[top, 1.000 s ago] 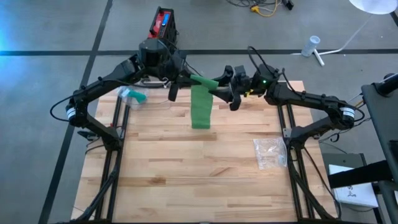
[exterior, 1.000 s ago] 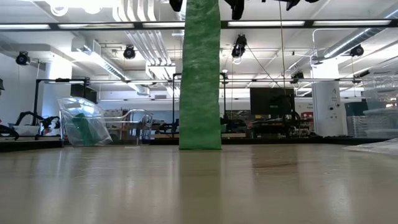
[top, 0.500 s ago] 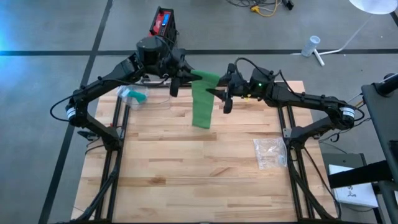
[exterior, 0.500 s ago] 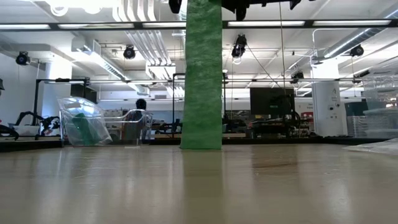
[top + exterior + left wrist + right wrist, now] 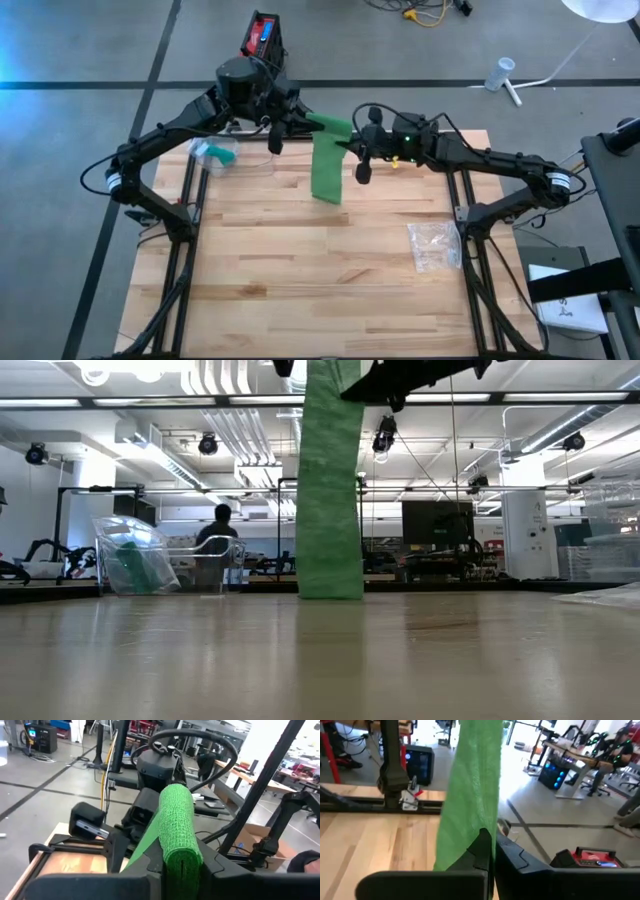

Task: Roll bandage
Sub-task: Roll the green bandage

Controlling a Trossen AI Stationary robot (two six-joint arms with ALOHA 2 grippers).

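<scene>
So the right gripper [image 5: 352,150] just snapped its fingers together, a second ago they were spread wide and hanging off to the side of the strip, and now the arm has slid in toward the middle and pinched the edge of the green bandage [image 5: 327,170]. You can see it best in the right wrist view, where the two dark fingers meet with the green cloth caught at their tips. The hanging strip also drifted a bit toward the right arm's side. The left gripper [image 5: 290,118] hasn't really budged: it's clamped on the rolled-up end of the bandage, up in the air over the far edge of the table [image 5: 300,290], with the loose tail dropping down until its bottom end touches the wood. My guess is that having both the roll and the strip's edge held means they can now keep the strip taut and start winding more of it onto the roll, but hardly any looks wound so far.
</scene>
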